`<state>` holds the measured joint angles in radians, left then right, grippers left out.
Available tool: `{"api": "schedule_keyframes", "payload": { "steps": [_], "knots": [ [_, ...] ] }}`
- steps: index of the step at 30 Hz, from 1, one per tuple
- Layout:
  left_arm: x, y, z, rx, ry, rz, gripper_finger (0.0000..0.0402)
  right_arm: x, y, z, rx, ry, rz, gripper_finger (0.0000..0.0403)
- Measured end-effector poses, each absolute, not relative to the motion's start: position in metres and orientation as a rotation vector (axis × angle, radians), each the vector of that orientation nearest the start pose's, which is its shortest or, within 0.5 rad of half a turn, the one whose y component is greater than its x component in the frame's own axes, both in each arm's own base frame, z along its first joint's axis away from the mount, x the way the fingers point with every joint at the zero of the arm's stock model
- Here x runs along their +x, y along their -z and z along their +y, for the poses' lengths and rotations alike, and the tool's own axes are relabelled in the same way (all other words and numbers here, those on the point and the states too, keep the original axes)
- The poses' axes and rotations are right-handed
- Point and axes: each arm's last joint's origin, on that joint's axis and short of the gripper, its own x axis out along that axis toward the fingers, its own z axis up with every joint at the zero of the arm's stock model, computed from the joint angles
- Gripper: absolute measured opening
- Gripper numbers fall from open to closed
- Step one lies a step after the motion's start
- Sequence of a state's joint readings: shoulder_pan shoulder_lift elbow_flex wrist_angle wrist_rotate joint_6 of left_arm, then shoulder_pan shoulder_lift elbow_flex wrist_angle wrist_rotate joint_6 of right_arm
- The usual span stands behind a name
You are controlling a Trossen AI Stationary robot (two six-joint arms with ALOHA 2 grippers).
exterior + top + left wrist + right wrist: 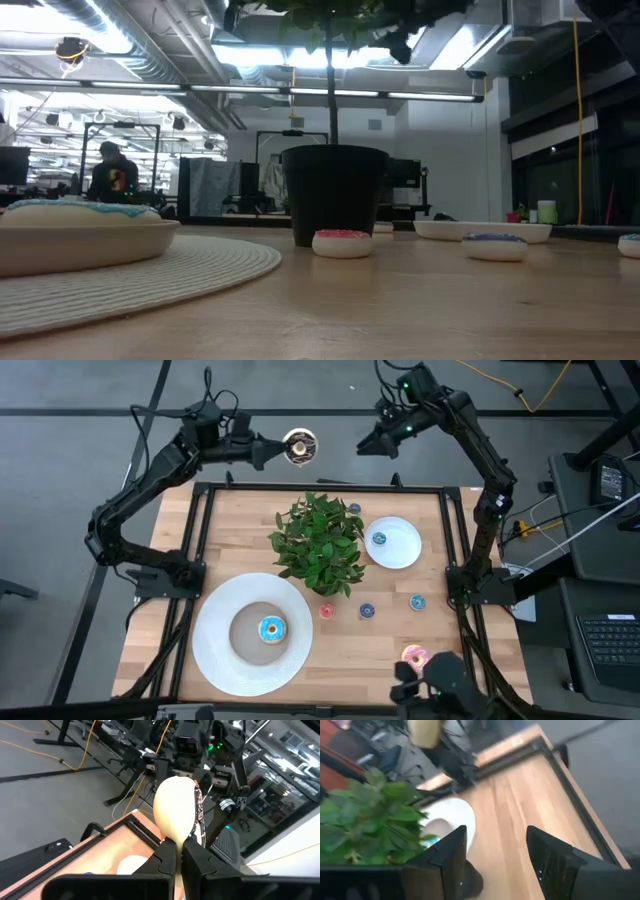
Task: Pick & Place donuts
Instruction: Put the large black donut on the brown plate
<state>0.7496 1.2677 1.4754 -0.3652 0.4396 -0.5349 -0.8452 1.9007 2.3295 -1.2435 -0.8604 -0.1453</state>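
My left gripper (268, 452) is past the table's far edge, left of centre, shut on a chocolate-brown donut (300, 447). My right gripper (368, 446) hovers open and empty past the far edge, right of that donut. A light-blue donut (272, 629) lies on a beige plate on the large white mat (215, 650). A pink donut (415, 656) lies flat near the front right. One tiny blue donut (379, 539) sits on the small white plate (405, 550). Other tiny donuts, red (327, 611), blue (367, 611) and teal (417, 601), lie on the wood. My left gripper pinches the chocolate donut's ring at its near rim (176, 839) between the two fingers (167, 861). The fingers reach out about level from the table's left. The donut sticks out past the fingertips, its pale underside (172, 805) toward the wrist camera, lifted clear of the table.
A potted green plant (320, 545) stands mid-table, between the two plates; its dark pot (335, 195) blocks the low view's centre. Another tiny blue donut (354, 509) lies behind the plant. A black frame (200, 560) borders the tabletop. A person sits far off in the room (112, 180).
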Motion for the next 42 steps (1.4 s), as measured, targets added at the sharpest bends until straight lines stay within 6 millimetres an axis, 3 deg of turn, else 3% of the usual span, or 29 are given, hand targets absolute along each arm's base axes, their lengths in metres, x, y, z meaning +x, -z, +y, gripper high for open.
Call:
{"api": "schedule_keyframes", "payload": {
  "steps": [4, 13, 22, 27, 36, 42],
  "knots": [
    [0.195, -0.447, 0.173, -0.621, -0.368, 0.067, 0.0004, 0.246, -0.442, -0.265, 0.474, 0.058, 0.59, 0.0194],
    [0.193, -0.444, 0.175, -0.632, -0.38, 0.093, 0.0003, 0.223, -0.43, -0.282, 0.473, 0.498, 0.8, 0.0176],
    [0.192, -0.445, 0.174, -0.631, -0.378, 0.091, 0.0003, 0.185, -0.424, -0.252, 0.49, 0.772, 1.024, 0.0169],
    [0.192, -0.445, 0.174, -0.629, -0.378, 0.09, 0.0003, 0.155, -0.397, -0.226, 0.548, 0.879, 1.085, 0.0169],
    [0.193, -0.442, 0.173, -0.633, -0.379, 0.114, 0.0003, 0.124, -0.349, -0.177, 0.532, 0.884, 0.685, 0.0168],
    [0.189, -0.428, 0.17, -0.675, -0.41, 0.257, 0.0003, 0.107, -0.311, -0.148, 0.494, 0.912, 0.389, 0.0168]
  ]
}}
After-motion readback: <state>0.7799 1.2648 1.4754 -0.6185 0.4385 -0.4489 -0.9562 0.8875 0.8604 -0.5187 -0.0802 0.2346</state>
